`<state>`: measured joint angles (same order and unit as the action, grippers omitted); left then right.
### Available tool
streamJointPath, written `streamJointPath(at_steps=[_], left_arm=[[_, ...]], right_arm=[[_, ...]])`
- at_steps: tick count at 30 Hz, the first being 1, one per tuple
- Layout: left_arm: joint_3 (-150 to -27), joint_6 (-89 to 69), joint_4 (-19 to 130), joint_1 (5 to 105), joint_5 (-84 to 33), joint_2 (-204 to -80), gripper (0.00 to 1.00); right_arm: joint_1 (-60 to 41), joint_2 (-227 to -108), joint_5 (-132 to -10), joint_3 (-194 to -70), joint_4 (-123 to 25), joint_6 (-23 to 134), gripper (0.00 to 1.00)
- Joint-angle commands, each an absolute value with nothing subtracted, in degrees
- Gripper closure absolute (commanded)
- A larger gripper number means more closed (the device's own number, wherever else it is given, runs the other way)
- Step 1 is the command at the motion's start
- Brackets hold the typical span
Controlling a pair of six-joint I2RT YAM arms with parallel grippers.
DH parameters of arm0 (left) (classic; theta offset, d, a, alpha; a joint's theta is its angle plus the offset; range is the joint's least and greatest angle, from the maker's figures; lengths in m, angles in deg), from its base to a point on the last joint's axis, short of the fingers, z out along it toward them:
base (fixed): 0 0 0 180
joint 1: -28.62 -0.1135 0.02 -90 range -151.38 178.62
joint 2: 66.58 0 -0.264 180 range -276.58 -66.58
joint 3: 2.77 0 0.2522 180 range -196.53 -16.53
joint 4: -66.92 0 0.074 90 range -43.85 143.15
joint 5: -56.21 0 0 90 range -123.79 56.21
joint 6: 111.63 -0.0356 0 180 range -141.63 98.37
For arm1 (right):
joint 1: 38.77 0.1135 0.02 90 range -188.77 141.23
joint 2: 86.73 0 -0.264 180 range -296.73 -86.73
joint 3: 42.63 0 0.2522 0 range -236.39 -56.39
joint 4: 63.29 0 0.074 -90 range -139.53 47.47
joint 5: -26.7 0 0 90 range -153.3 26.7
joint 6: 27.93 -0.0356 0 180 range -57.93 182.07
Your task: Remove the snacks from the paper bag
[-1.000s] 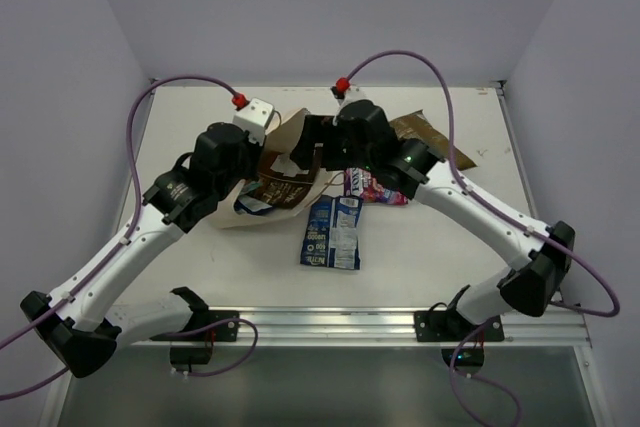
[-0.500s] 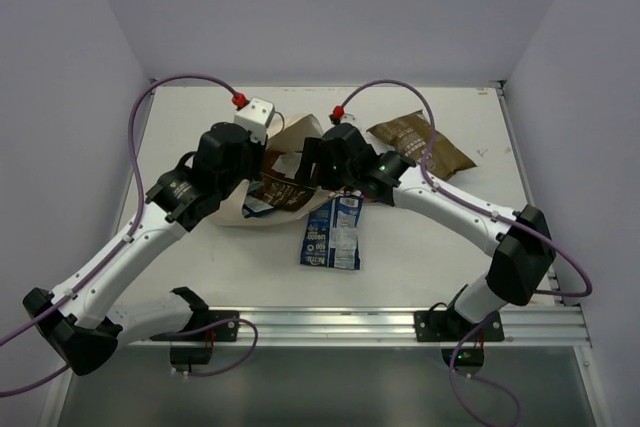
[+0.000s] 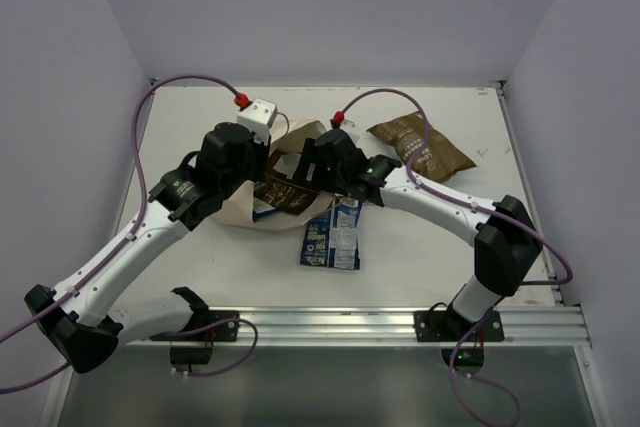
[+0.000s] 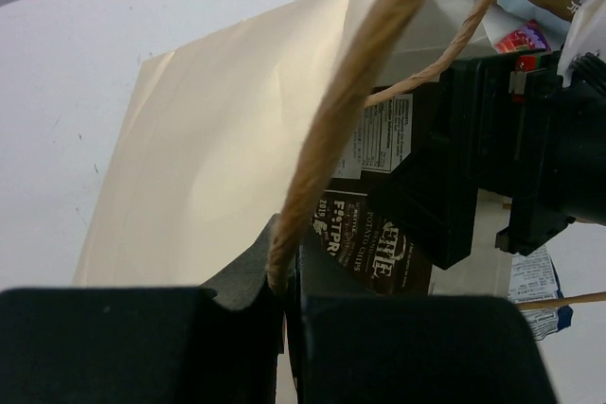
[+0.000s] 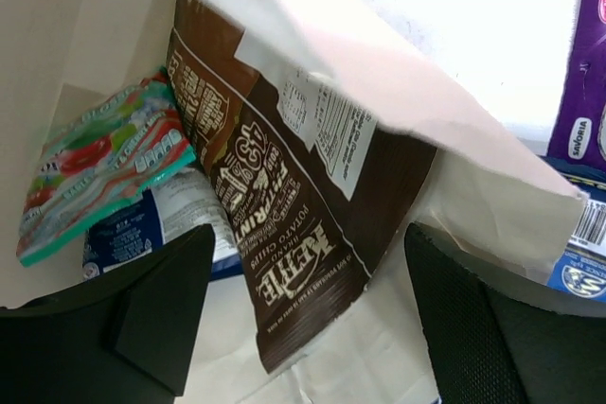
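The cream paper bag [image 3: 238, 209] lies on its side, mouth toward the right. My left gripper [image 3: 268, 159] is shut on its string handle [image 4: 360, 92] and holds the upper edge up. My right gripper [image 3: 300, 169] is open at the bag's mouth, its jaws either side of a brown packet [image 5: 294, 205] that lies inside the bag. A teal packet [image 5: 95, 163] and a blue-and-white packet [image 5: 142, 229] lie deeper inside. On the table lie a second brown packet [image 3: 420, 142], a blue-and-white packet [image 3: 332, 237] and a magenta-purple packet [image 5: 592, 92].
The white table [image 3: 180, 127] is walled by pale purple panels on three sides. A metal rail [image 3: 330, 322] runs along the near edge. Purple cables [image 3: 150, 107] loop above both arms.
My right arm has come down at the bag's mouth, uncovering the brown packet behind it. The left gripper keeps its hold on the handle.
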<state>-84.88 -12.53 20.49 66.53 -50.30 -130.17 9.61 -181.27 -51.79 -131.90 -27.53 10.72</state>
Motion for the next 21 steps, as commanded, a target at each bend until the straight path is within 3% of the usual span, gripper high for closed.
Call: streamJointPath(at_steps=[1,6,14,17,18,21], left_arm=[[-85.26,-10.73,22.92,66.77,-49.35,-130.47,1.00],[-85.61,-10.38,23.09,66.85,-48.99,-130.83,1.00],[-85.61,-10.03,23.10,67.03,-48.64,-130.56,1.00],[-85.26,-10.03,23.10,67.03,-49.08,-130.39,1.00],[-84.82,-10.03,23.10,67.03,-49.34,-130.47,1.00],[-83.94,-10.03,23.01,67.03,-50.83,-130.56,1.00]], right_arm=[[9.75,-181.83,-48.89,-130.22,-32.29,6.62,0.18],[9.83,-184.11,-49.68,-131.27,-33.27,4.77,0.22],[9.75,-186.84,-50.21,-132.68,-34.58,3.36,0.47],[9.83,-186.49,-49.50,-132.16,-35.37,3.36,0.71],[9.83,-186.14,-49.50,-132.07,-35.64,3.71,0.85],[9.83,-183.16,-50.11,-131.72,-35.99,5.02,1.00]])
